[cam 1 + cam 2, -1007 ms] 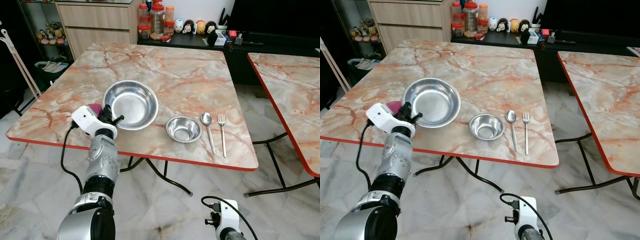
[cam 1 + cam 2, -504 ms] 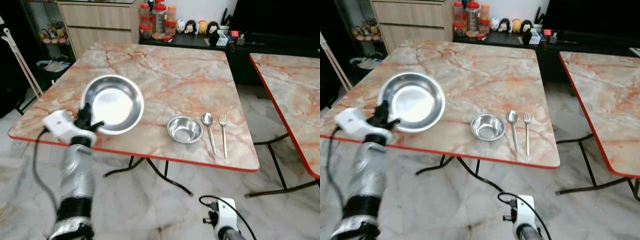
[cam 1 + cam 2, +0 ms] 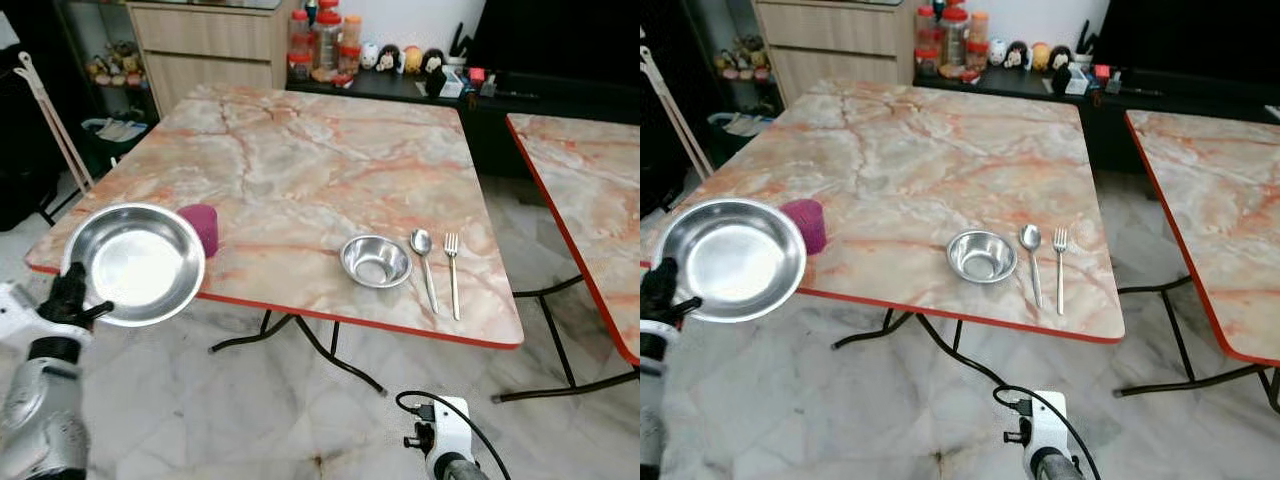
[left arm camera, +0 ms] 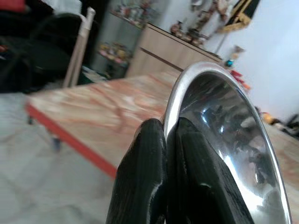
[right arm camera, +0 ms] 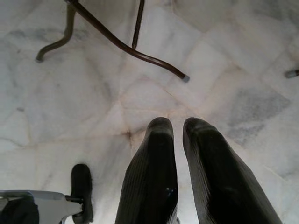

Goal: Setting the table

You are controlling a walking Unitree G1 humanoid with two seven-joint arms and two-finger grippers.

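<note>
My left gripper [image 3: 80, 305] is shut on the near rim of a large steel plate [image 3: 133, 263], holding it off the table's front left corner, above the floor. In the left wrist view the black fingers [image 4: 154, 177] pinch the plate's rim [image 4: 205, 79]. A magenta cup [image 3: 200, 228] stands on the marble table [image 3: 320, 150] near that corner. A small steel bowl [image 3: 375, 261], a spoon [image 3: 424, 262] and a fork [image 3: 452, 270] lie side by side near the front right. My right gripper [image 5: 180, 154] hangs low over the floor, fingers slightly apart, nothing between them.
A second marble table [image 3: 590, 200] stands to the right across a gap. Jars and small figures [image 3: 340, 40] line a dark sideboard behind. A wooden cabinet [image 3: 215, 45] is at the back left. The table's metal legs [image 3: 300, 340] cross the marble floor.
My left gripper has carried the plate off the table toward the front left, uncovering the magenta cup. The camera has shifted slightly too.
</note>
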